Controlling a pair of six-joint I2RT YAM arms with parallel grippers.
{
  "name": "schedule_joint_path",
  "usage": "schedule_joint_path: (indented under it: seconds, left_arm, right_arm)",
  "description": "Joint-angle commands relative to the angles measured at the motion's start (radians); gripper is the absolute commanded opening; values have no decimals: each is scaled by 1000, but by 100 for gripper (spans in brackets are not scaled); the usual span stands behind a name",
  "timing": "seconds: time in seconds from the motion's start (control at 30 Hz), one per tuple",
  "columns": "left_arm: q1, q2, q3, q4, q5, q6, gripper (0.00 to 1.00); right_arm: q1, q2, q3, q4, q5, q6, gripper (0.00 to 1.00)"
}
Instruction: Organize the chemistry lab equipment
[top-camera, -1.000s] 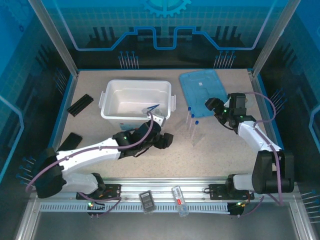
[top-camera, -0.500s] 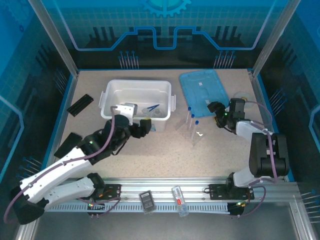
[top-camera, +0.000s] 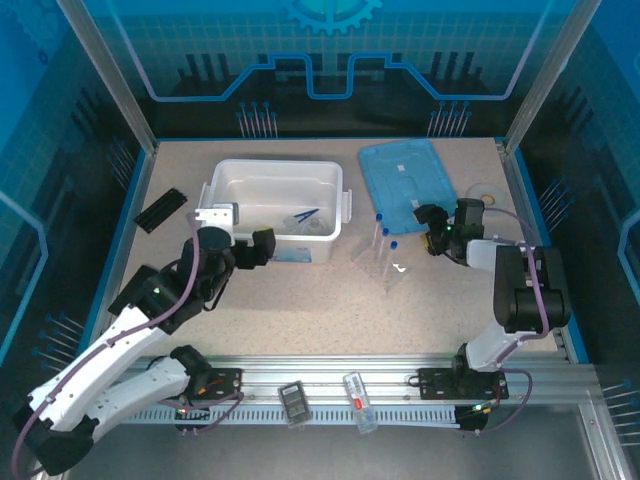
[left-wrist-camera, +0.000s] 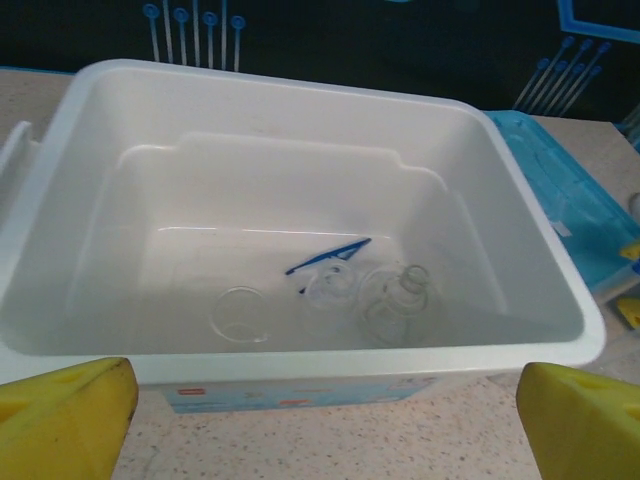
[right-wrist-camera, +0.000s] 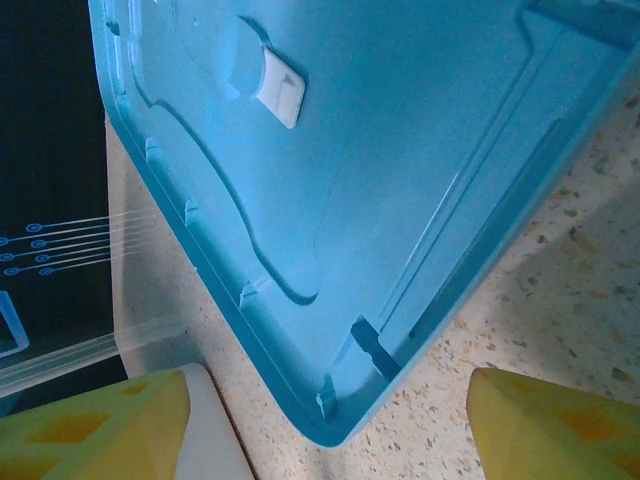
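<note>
The white bin (top-camera: 225, 178) stands at the back left, and the left wrist view shows its inside from the near wall (left-wrist-camera: 300, 375). In it lie the dark blue tweezers (left-wrist-camera: 328, 255) (top-camera: 303, 214), a small round glass dish (left-wrist-camera: 240, 313) and a small glass flask (left-wrist-camera: 395, 300). My left gripper (top-camera: 240, 232) (left-wrist-camera: 325, 425) hangs wide open and empty just in front of the bin. Three blue-capped tubes (top-camera: 385, 232) stand in the clear rack (top-camera: 378, 262) at mid-table. The light-blue lid (top-camera: 405, 175) (right-wrist-camera: 380, 150) lies flat on the table. My right gripper (top-camera: 437, 225) (right-wrist-camera: 325, 430) is open, and the lid's near corner reaches in between its fingers.
A flat black ridged strip (top-camera: 161, 209) lies left of the bin. A pale ring (top-camera: 485, 190) sits by the right wall. A small white scrap (top-camera: 399, 267) rests beside the rack. Two small items (top-camera: 293, 402) (top-camera: 358, 390) sit on the front rail.
My left gripper has pulled back from over the bin's near right corner to its front left and opened wider. The right arm folded in, its gripper settling at the lid's corner.
</note>
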Motion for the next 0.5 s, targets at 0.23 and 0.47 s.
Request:
schedule_joint_path:
  seconds: [0.23, 0.47]
  left_arm:
    - [69, -16, -2, -49, -19, -17, 99]
    - [84, -28, 1, -58, -11, -22, 99]
  right_arm:
    - [-13, 65, 38, 60, 20, 66, 74]
    - [-13, 115, 52, 108, 36, 106, 73]
